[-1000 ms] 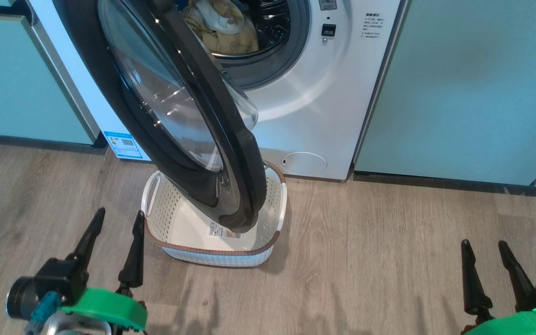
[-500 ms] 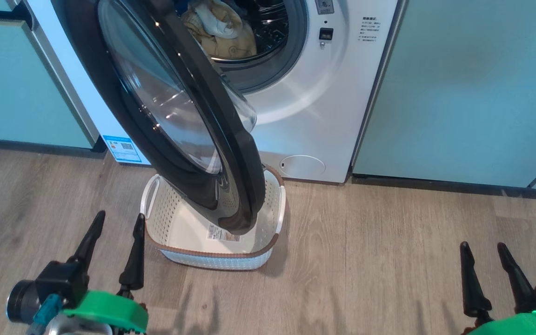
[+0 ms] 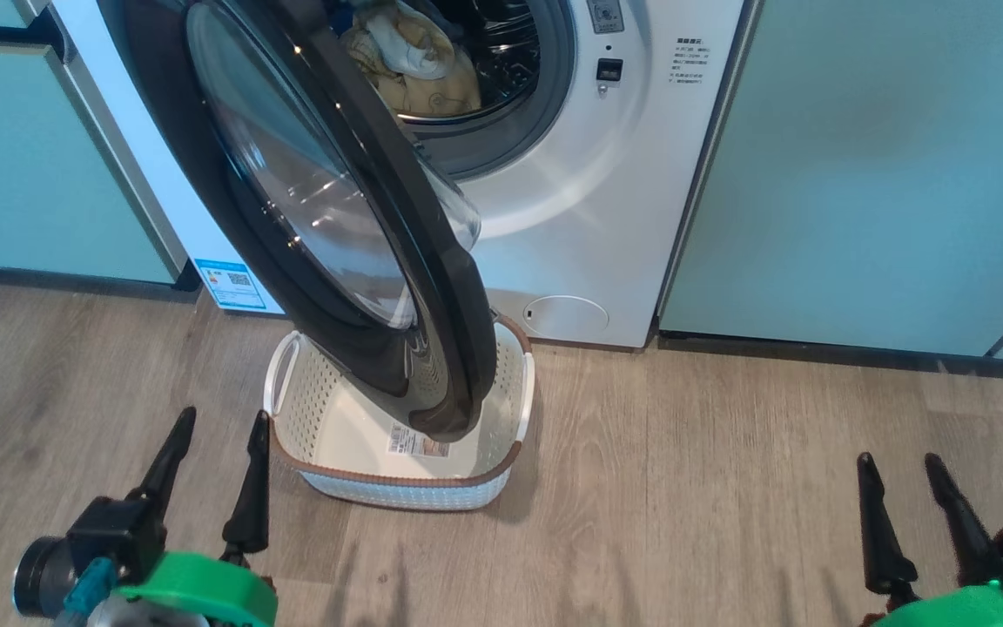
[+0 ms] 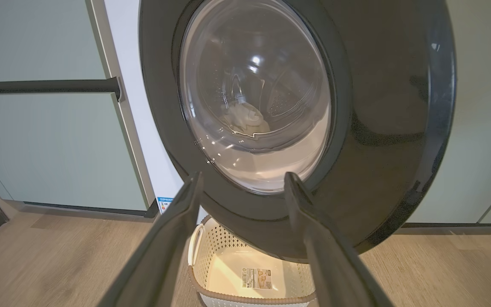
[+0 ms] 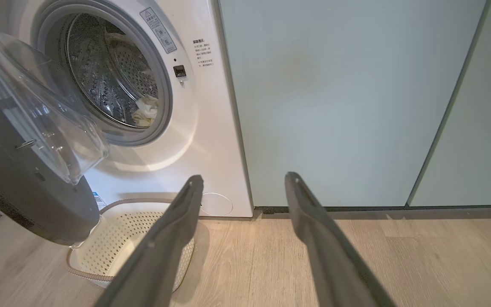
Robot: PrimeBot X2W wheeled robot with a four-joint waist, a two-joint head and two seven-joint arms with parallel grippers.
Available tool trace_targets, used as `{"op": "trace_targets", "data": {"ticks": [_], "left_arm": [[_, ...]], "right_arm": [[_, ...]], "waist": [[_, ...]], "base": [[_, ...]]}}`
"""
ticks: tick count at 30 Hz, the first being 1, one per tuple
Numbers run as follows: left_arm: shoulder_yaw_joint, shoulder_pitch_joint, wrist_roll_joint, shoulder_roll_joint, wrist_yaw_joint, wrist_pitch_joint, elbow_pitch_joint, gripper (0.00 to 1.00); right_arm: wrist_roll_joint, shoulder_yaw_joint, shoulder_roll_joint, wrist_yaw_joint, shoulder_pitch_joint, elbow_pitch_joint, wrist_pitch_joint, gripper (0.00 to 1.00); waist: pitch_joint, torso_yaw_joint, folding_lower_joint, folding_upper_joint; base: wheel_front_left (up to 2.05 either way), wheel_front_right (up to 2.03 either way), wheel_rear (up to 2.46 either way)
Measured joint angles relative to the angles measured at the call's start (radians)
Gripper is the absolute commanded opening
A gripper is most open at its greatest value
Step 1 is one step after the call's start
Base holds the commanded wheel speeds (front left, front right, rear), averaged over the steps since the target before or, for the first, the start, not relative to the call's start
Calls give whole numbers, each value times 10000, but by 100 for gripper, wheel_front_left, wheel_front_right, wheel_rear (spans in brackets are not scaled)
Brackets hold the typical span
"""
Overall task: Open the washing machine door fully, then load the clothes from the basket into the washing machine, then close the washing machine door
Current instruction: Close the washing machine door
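Observation:
The white washing machine [image 3: 606, 218] stands between pale green cabinets. Its glossy black door [image 3: 232, 200] with the clear glass bowl hangs partly open, over the basket. Pale yellow clothes [image 3: 419, 65] lie inside the steel drum [image 5: 113, 81]. The cream basket [image 3: 327, 418] sits on the floor in front of the machine, holding nothing, its label sticker showing on the bottom. My left gripper [image 3: 221, 424] is open at the lower left, just left of the basket. My right gripper [image 3: 898, 461] is open at the lower right, far from the machine. In the left wrist view the door [image 4: 382, 128] faces my open left gripper [image 4: 241, 177].
Pale green cabinets [image 3: 867, 157] flank the machine on both sides, the left one [image 4: 49, 140] with a dark bar handle. The wooden floor [image 3: 710, 488] stretches wide to the right of the basket. The door's lower edge overhangs the basket.
The whole head view has shifted slightly, so the camera moved. My left gripper sits a little lower in it. The door, basket and clothes stay where they were.

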Motion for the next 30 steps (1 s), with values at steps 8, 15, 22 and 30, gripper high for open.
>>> {"op": "trace_targets", "data": {"ticks": [8, 15, 22, 30], "left_arm": [[-27, -4, 0, -10, 88, 0, 0, 100], [-188, -17, 0, -21, 113, 2, 0, 100], [-382, -84, 2, -31, 104, 2, 35, 100], [-658, -248, 4, -25, 35, 35, 182, 100]], "right_arm": [[-17, 104, 8, 0, 4, -19, 207, 0], [-199, 127, 8, 0, 4, -61, 353, 0], [-347, 267, 4, 0, -116, 46, 424, 0], [196, 470, -25, 0, -829, 725, 372, 0]], "waist": [[-45, 28, 0, 0], [-35, 396, 0, 0], [13, 1238, 0, 0], [-147, 2505, 0, 0]], "base": [[0, 0, 0], [0, 0, 0], [0, 0, 0], [0, 0, 0]]}}
